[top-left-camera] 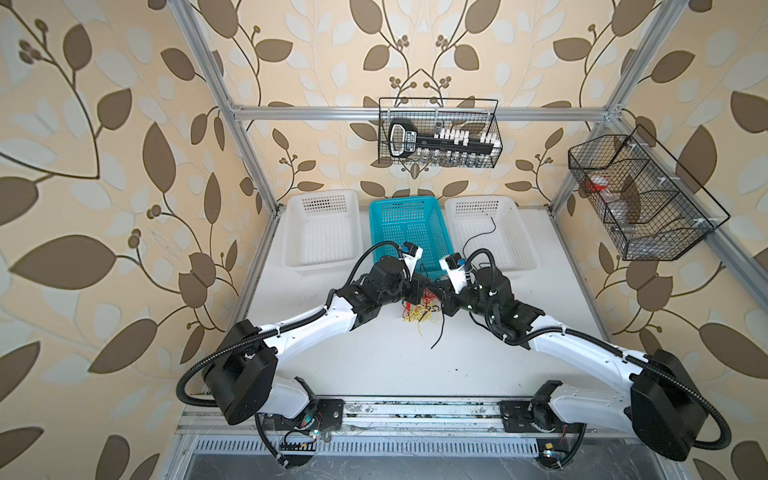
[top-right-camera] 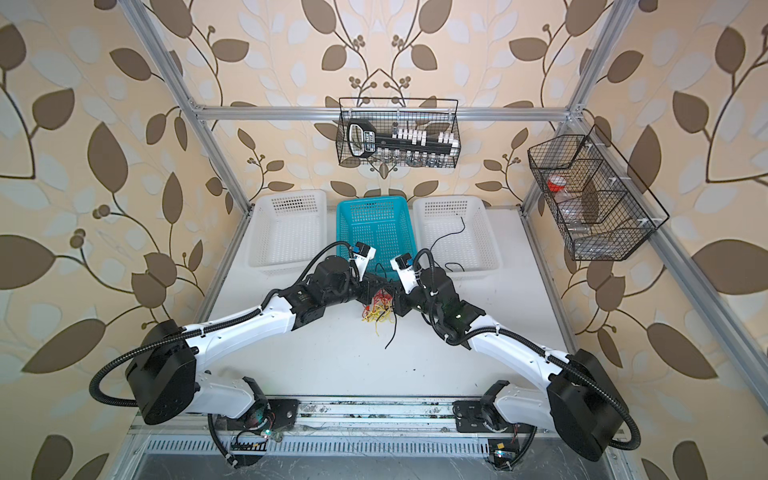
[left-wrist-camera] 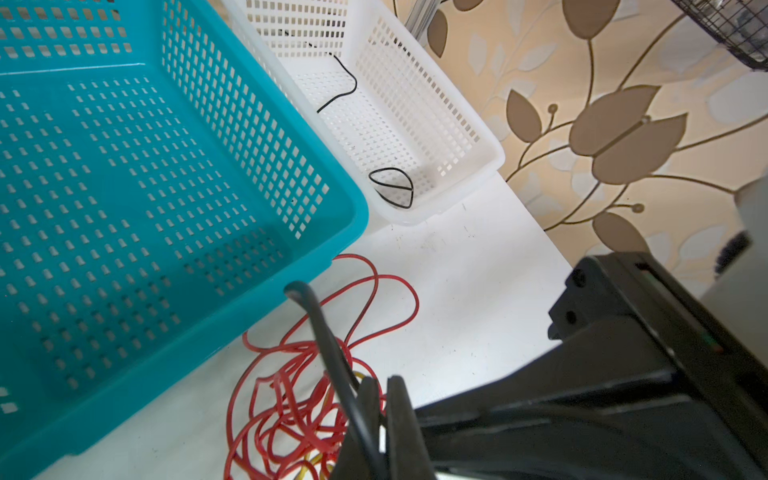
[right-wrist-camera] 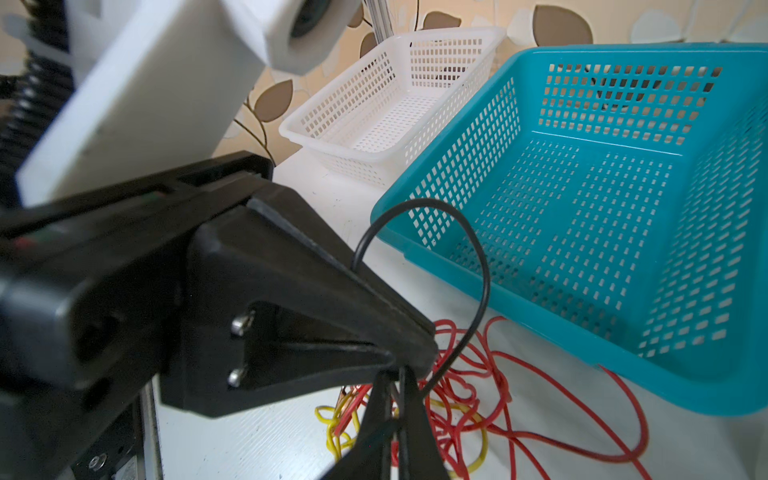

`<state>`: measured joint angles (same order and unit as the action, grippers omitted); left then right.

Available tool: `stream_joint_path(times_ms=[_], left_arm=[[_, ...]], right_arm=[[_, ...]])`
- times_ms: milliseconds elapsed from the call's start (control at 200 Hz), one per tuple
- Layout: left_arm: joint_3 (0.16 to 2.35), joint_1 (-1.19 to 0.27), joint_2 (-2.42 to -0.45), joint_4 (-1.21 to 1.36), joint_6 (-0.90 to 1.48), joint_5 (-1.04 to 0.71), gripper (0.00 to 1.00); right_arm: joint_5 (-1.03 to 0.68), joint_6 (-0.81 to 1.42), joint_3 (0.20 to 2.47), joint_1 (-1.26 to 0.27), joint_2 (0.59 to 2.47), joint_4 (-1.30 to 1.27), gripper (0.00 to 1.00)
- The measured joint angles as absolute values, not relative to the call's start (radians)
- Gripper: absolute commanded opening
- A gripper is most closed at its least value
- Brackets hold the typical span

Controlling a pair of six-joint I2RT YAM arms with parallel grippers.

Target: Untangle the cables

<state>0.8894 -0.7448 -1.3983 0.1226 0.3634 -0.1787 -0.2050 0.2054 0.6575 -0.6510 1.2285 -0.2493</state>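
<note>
With the left hand point(left-wrist-camera: 382, 392) and right hand point(right-wrist-camera: 395, 384) both closed on the black cable point(right-wrist-camera: 480, 266), part them slowly, lifting it clear of the red and yellow tangle point(top-left-camera: 419, 313) lying mid-frame on the desk point(top-left-camera: 374, 365), just below the teal basket point(top-left-camera: 403, 201).

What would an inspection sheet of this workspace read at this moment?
Surface: white table, a few dark specks.
Job's things: red, yellow and black cable tangle on the table between the arms; stray black cable in the right white basket.
Clutter: nothing seen.
Hands: left hand and right hand both shut on the black cable rising from the tangle.
Cables: black arm hoses loop beside each arm.
Surroundings: teal basket and left white basket empty; back wire basket and side wire basket on the frame.
</note>
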Motion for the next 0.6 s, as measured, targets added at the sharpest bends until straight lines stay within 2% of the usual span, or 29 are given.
stream_joint_path(times_ms=[375,605], left_arm=[[0.897,-0.745,-1.412,0.089,0.369,-0.171,0.0],[0.932,-0.76,-1.421,0.101,0.37,-0.211,0.0]], right_arm=[[-0.181,0.205,0.606,-0.653,1.251,-0.327,0.1],[-0.154,0.202,0.564,-0.653,1.251,-0.341,0.2]])
